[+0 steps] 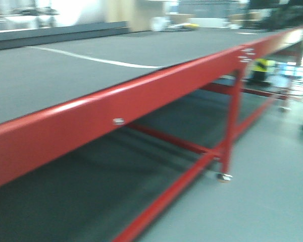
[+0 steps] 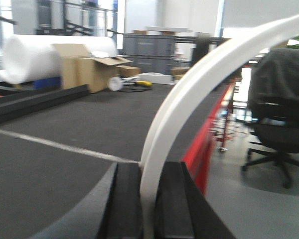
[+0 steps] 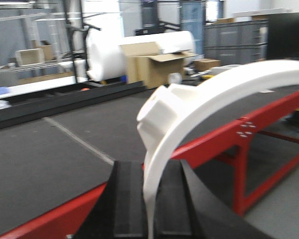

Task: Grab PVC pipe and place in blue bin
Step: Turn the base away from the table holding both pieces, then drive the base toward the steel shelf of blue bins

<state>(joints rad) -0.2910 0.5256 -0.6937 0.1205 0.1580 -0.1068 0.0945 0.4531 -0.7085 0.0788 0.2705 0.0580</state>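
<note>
My left gripper (image 2: 148, 172) is shut on a long curved flat white strap (image 2: 199, 74) that arcs up and to the right out of the jaws. My right gripper (image 3: 150, 169) is shut on a similar white curved strap (image 3: 229, 84). Just behind that strap, above the jaws, a small white rounded pipe piece (image 3: 157, 112) with faceted bumps shows partly; I cannot tell whether it touches the jaws. The blue bin is out of view. Neither gripper shows in the front view.
A long table with a dark grey top (image 1: 91, 65) and red frame (image 1: 141, 103) has a white line (image 1: 96, 60) across it. Cardboard boxes (image 2: 89, 69), a bubble-wrap roll (image 2: 35, 55) and grey cabinets (image 2: 149, 50) stand beyond. An office chair (image 2: 281, 124) is on the right.
</note>
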